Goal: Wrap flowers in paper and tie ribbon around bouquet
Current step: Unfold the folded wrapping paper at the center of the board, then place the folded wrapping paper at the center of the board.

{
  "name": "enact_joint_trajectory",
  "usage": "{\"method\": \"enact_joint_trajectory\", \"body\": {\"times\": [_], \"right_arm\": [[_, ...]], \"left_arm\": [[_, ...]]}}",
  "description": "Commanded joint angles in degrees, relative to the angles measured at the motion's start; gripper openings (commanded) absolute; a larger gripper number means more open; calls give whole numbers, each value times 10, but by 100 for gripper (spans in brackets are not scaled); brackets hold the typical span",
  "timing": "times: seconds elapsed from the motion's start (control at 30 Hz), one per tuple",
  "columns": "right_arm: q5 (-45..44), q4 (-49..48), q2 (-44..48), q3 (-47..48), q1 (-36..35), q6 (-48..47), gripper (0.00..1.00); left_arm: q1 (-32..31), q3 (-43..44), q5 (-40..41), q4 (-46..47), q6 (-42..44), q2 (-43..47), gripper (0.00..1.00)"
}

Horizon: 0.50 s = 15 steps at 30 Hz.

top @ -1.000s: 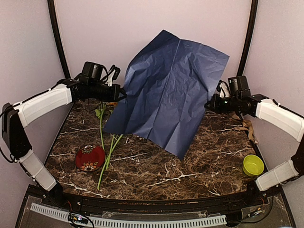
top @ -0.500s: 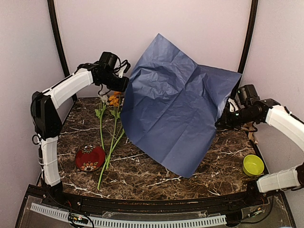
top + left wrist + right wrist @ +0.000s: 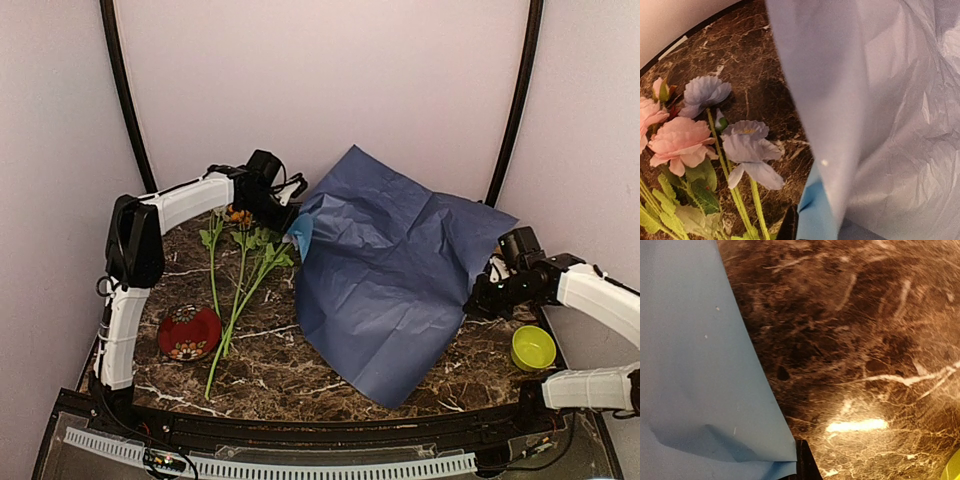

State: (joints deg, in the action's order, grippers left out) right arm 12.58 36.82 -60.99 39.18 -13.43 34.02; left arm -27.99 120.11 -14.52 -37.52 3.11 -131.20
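Note:
The paper (image 3: pixel 385 280) hangs navy face up between both grippers, its lower corner draped on the table. My left gripper (image 3: pixel 291 224) is shut on its left corner, where the light-blue face (image 3: pixel 822 210) curls over. My right gripper (image 3: pixel 479 297) is shut on its right edge (image 3: pixel 715 405), low over the marble. The flowers (image 3: pixel 240 275) lie loose on the table left of the paper. Pink and pale-blue heads (image 3: pixel 742 142) show in the left wrist view. Only a dark fingertip (image 3: pixel 788 227) shows of the left jaws, and one fingertip (image 3: pixel 807 465) of the right. The ribbon is out of view.
A red patterned dish (image 3: pixel 189 332) sits at the front left beside the flower stems. A yellow-green bowl (image 3: pixel 533 347) stands at the front right, just below my right forearm. The marble table (image 3: pixel 300 375) is bounded by dark posts and pale walls behind.
Both arms have come down and carried the paper right and lower, from standing upright to draping on the table. The left gripper swung right, uncovering the flowers.

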Motion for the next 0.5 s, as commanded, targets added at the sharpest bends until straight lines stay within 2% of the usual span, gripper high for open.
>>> {"method": "enact_joint_trajectory", "body": {"times": [0.0,0.23,0.27,0.33,0.37,0.43,0.47], "right_arm": [[-33,-50,18,-39,7,45,0],[-34,-82,29,-90,10,102,0],[-43,-81,39,-93,10,110,3],[-66,-69,60,-93,11,122,17],[-83,-58,75,-90,11,129,27],[-122,-26,100,-79,13,141,49],[-148,-9,116,-68,14,148,56]], "left_arm": [[-8,18,16,28,45,-24,0],[-19,32,54,53,56,-56,0],[-19,34,64,57,54,-59,0],[-19,40,87,61,53,-68,2],[-19,46,96,60,52,-70,8],[-18,58,111,57,54,-74,27],[-18,64,122,55,56,-74,37]]}}
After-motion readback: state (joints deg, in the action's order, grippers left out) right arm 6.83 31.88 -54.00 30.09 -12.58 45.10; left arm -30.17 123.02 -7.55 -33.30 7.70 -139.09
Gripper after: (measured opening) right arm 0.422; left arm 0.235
